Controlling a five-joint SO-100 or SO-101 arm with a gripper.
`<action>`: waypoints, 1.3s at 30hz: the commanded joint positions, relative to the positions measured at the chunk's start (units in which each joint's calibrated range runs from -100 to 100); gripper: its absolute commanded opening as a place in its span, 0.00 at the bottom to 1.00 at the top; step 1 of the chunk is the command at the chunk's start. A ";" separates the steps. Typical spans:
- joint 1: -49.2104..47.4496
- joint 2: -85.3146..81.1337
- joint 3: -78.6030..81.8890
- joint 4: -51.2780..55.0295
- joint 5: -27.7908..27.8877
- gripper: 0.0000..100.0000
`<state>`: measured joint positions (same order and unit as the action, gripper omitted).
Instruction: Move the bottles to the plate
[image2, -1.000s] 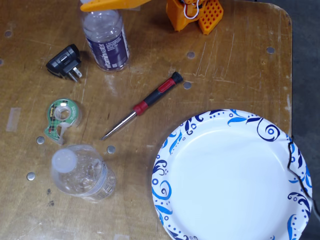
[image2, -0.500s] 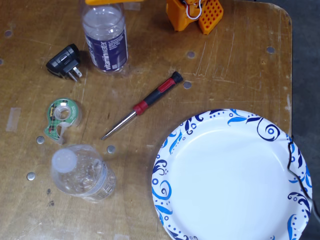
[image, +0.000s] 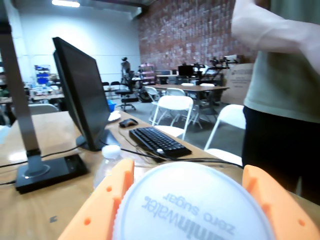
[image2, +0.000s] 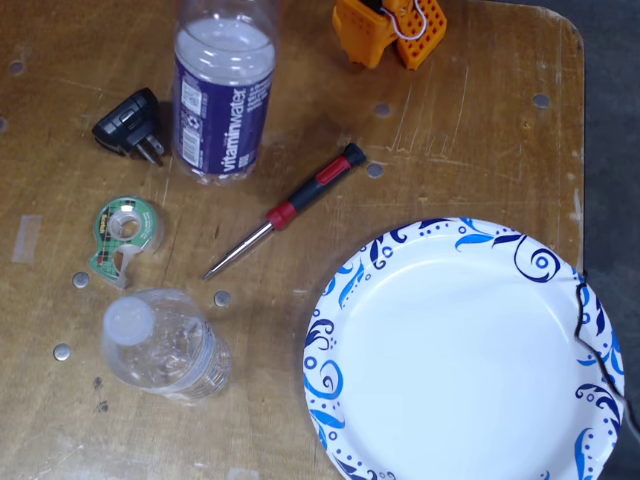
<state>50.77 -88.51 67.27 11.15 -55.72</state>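
Filling the bottom of the wrist view, the white cap (image: 192, 205) of the vitaminwater bottle (image2: 222, 95) sits between the gripper (image: 192, 200)'s orange fingers (image: 102, 205), which look closed on it. In the fixed view the bottle stands at upper left, the crinkled bottle (image2: 165, 345) at lower left, the plate (image2: 465, 350) at lower right, empty. Keep the bottle upright and carry it over the screwdriver (image2: 285, 210).

Fixed view: plate (image2: 330, 330) right; crinkled bottle (image2: 165, 350) left; vitaminwater bottle (image2: 222, 100) behind.
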 joint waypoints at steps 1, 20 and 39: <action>-6.19 9.08 -8.53 -3.49 0.27 0.16; -30.67 38.51 -24.92 -4.71 0.21 0.16; -47.92 57.48 -20.15 -20.29 -0.15 0.16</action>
<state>4.38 -30.87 46.76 -7.74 -55.77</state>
